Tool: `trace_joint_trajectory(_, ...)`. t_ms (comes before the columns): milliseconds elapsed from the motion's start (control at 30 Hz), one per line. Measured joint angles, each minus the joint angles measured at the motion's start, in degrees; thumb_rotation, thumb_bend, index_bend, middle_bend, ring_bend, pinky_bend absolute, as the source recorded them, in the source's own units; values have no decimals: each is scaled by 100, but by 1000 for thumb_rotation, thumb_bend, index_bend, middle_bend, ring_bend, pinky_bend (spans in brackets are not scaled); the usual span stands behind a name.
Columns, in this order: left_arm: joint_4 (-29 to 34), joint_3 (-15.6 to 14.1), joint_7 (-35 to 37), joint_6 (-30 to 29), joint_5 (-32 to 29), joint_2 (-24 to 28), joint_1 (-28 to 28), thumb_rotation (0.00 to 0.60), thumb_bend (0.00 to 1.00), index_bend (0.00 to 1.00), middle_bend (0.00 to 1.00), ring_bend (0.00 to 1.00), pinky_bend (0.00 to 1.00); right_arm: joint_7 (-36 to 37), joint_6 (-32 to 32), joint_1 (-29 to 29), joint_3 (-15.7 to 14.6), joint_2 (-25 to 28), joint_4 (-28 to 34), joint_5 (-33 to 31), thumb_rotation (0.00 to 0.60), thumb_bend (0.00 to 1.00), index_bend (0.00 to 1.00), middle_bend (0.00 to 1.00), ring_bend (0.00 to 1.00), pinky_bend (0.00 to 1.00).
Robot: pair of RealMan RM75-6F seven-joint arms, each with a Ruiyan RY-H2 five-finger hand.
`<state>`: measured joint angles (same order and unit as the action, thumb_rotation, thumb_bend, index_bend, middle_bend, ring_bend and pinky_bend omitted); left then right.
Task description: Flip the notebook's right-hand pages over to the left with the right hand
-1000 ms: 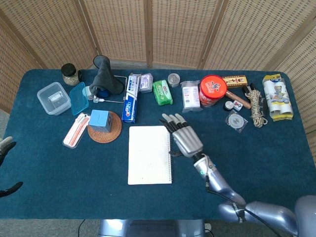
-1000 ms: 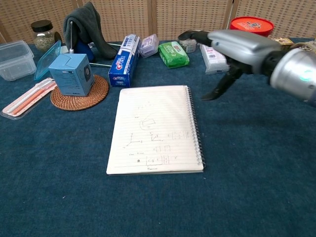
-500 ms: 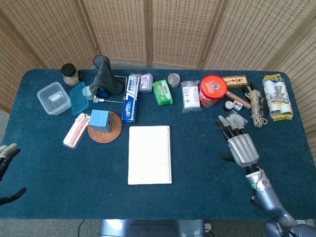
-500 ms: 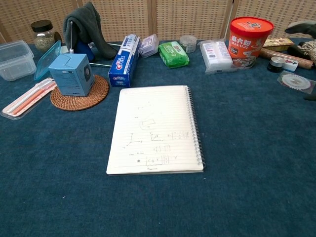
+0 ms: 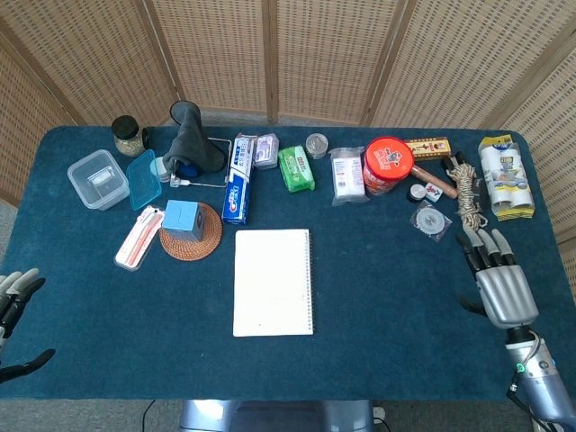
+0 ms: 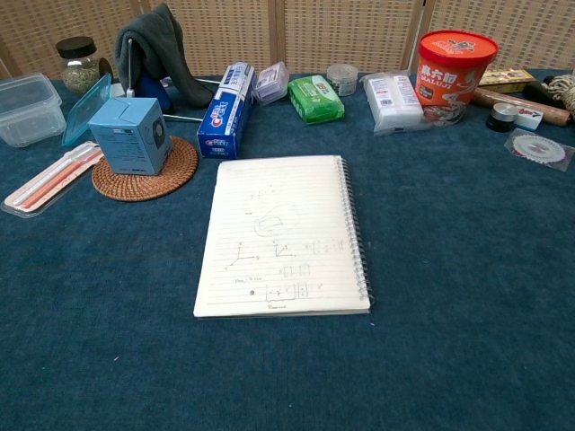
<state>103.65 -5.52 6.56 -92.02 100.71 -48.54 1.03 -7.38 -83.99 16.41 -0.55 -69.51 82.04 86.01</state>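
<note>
Two hands: both mine, both at the table's edges, neither touching anything.
My right hand (image 5: 504, 290): over the blue cloth near the right edge, fingers straight and a little apart, thumb out to the side, holding nothing; well apart from the notebook.
My left hand (image 5: 16, 306): only partly in sight at the left edge, fingers spread, nothing in it.
Notebook (image 6: 286, 235): flat in the middle of the table (image 5: 378, 270), a lined page with small pencil sketches facing up, spiral binding along its right side.
Around it: a blue box (image 6: 132, 135) on a woven coaster (image 6: 145, 171) to its upper left, a toothpaste carton (image 6: 225, 109) just above it.
Farther right: a red tub (image 6: 452, 61) in the back row.
</note>
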Motion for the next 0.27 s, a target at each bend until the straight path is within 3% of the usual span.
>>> trace_joint_trajectory(267,-88,5,8,22,-133,-47,29,600,25,0,0,0,46,-431,-331,-461,-106,631,879,47,553,37,0,0,0,0)
